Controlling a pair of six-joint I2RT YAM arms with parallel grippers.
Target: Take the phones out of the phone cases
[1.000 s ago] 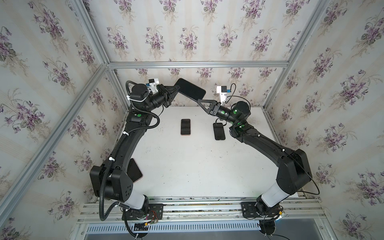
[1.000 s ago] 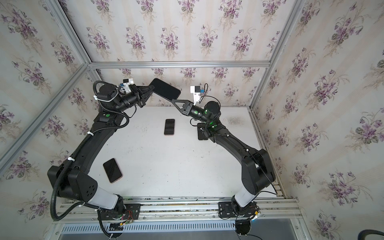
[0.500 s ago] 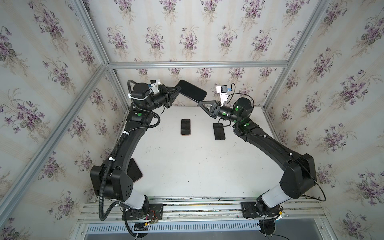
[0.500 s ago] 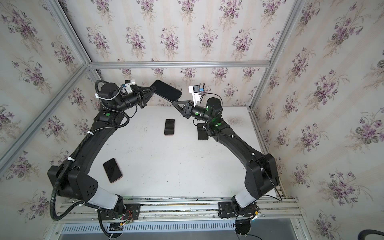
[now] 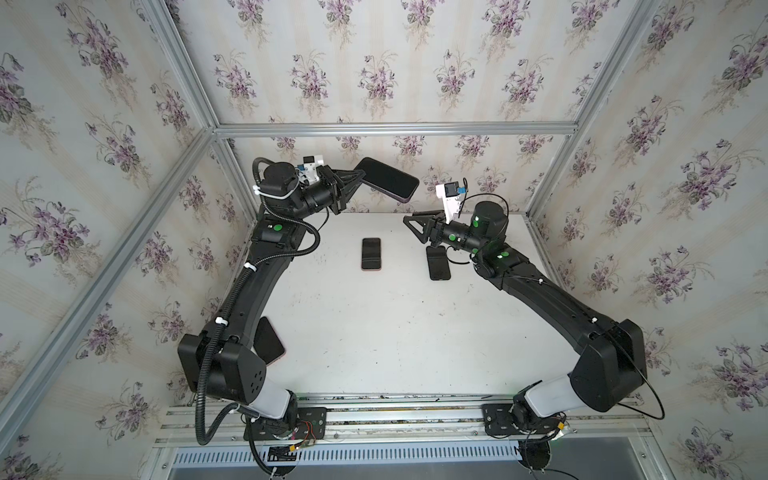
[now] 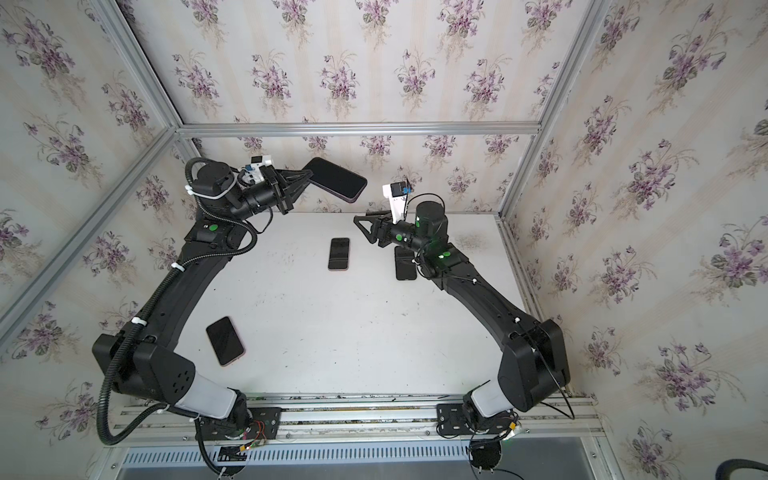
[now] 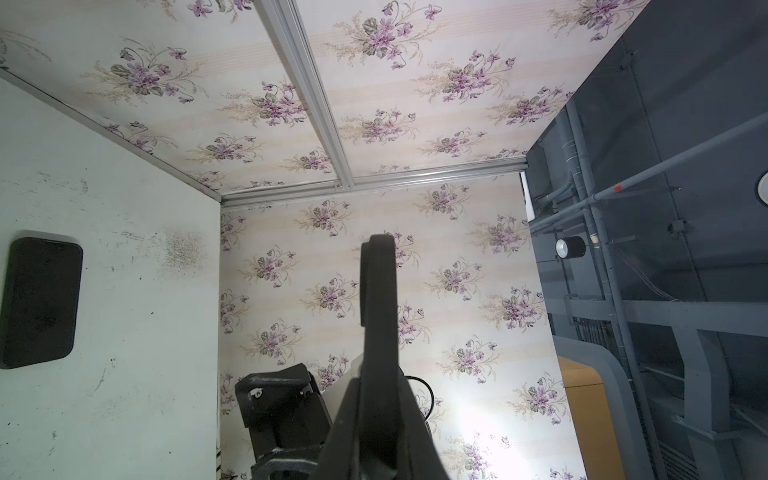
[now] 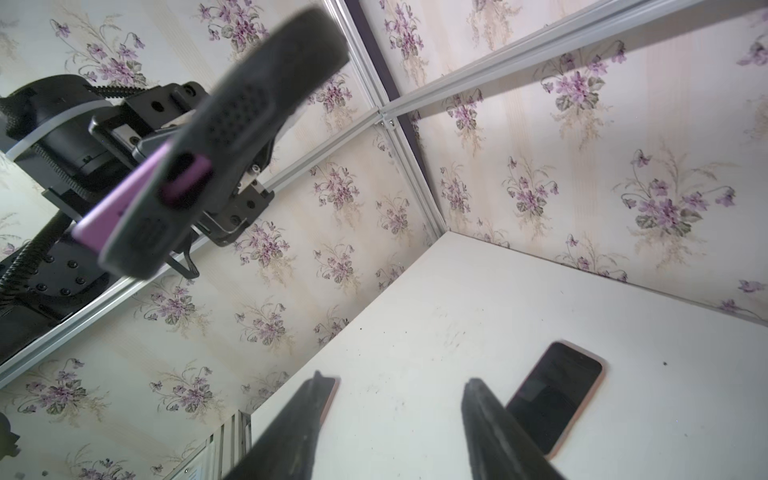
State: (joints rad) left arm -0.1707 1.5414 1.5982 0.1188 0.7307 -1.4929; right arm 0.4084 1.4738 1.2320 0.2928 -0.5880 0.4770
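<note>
The left jaws are clenched on one end of the cased phone [image 5: 387, 179], holding it raised over the back of the counter [image 5: 374, 332]. The right jaws stand parted and empty, near its free end. The black case [image 8: 232, 124] looks rubbery and grippy and the purple handset [image 8: 124, 199] inside looks stiff and slick, so a free case corner is probably the best place to peel.

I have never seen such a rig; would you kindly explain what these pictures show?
These are two robot arms, each ending in a two-fingered gripper, on a white table. Both top views look down from two separate overhead cameras; the other two pictures come from cameras on the arms' wrists. The left gripper is shut on a purple phone in its black case, held in the air. The right gripper is open and empty. Lying flat: a middle phone, a phone by the right arm, a phone near the left arm's base.
</note>
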